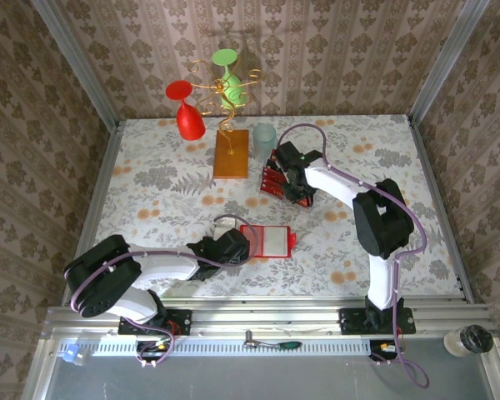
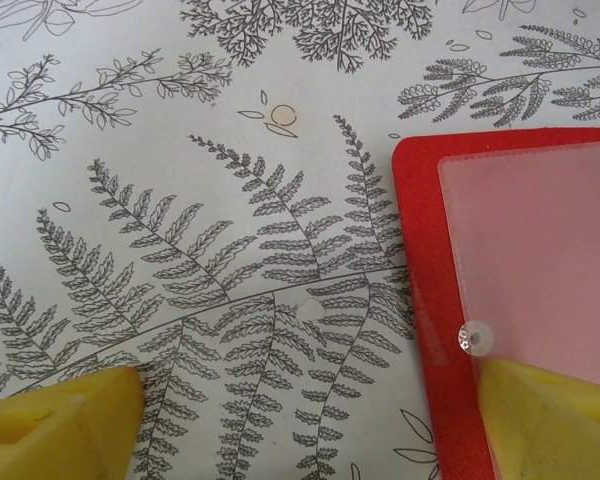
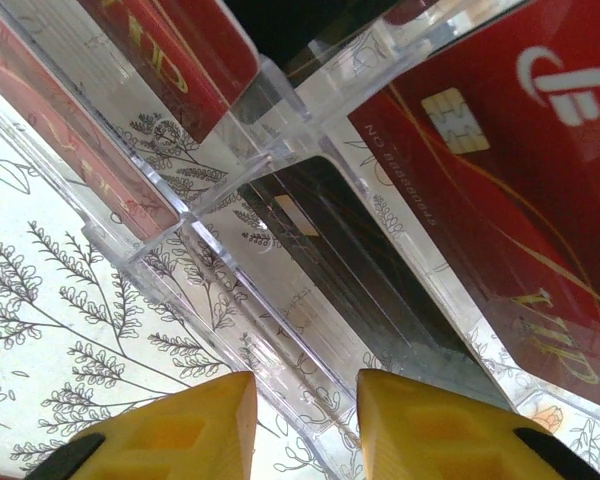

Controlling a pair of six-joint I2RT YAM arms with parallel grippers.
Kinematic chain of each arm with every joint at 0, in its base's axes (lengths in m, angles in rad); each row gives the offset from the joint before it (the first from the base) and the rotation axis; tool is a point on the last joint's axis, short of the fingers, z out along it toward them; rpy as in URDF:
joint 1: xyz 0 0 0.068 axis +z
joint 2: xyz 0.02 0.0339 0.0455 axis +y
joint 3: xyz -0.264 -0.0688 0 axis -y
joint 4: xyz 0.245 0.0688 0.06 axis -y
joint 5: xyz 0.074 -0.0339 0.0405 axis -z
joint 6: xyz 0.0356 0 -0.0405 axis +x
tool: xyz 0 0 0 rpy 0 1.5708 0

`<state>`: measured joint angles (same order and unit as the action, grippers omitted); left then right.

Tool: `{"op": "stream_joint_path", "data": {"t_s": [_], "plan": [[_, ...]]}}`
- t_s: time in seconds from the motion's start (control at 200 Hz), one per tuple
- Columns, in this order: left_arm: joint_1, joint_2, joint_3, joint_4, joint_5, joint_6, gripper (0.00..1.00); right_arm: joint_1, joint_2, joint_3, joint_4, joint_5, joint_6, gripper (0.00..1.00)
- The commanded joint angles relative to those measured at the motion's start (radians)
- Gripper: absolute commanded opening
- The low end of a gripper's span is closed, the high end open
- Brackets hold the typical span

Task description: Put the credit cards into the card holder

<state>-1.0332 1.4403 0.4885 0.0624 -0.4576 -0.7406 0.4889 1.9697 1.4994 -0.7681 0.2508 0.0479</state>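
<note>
Card holder [image 1: 269, 240] open, pale inside red-bordered, left tool [image 2: 310, 380] wide, empty, right tool [image 3: 305, 395] narrow, grip unclear

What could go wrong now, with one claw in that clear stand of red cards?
The right claw seems to straddle a plastic edge of the clear stand, not a credit card; closing could grab or tip the stand. The left claw is wide open with one finger over the card holder; it might nudge it.

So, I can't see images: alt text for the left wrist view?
A red card holder lies open at right on a fern-print tablecloth, pale pocket showing. Yellow fingertips of the left gripper frame the bottom corners, wide apart.
</note>
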Motion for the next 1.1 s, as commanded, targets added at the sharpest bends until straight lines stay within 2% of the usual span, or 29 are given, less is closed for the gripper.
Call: {"op": "stream_joint_path", "data": {"t_s": [0.0,0.09,0.33,0.52,0.755,0.935,1.095], "plan": [[-0.007,0.010,-0.009,0.013,-0.009,-0.013,0.88,0.008,0.019,0.015,-0.039,0.022,-0.023,0.29],[-0.007,0.012,-0.010,0.015,-0.009,-0.014,0.88,0.010,0.009,0.013,-0.039,0.022,-0.031,0.21],[-0.011,0.019,-0.008,0.015,-0.008,-0.016,0.88,0.021,-0.029,0.003,-0.028,0.011,-0.072,0.12],[-0.013,0.019,-0.008,0.015,-0.007,-0.019,0.88,0.050,-0.074,-0.005,-0.023,0.020,-0.122,0.00],[-0.014,0.012,-0.008,0.004,-0.016,-0.021,0.88,0.105,-0.152,0.003,-0.040,0.044,-0.141,0.00],[-0.015,-0.004,-0.011,-0.020,-0.032,-0.032,0.88,0.140,-0.243,-0.015,-0.056,-0.075,-0.038,0.00],[-0.014,-0.015,-0.011,-0.043,-0.042,-0.035,0.88,0.142,-0.330,-0.129,0.030,-0.297,0.130,0.00]]}}
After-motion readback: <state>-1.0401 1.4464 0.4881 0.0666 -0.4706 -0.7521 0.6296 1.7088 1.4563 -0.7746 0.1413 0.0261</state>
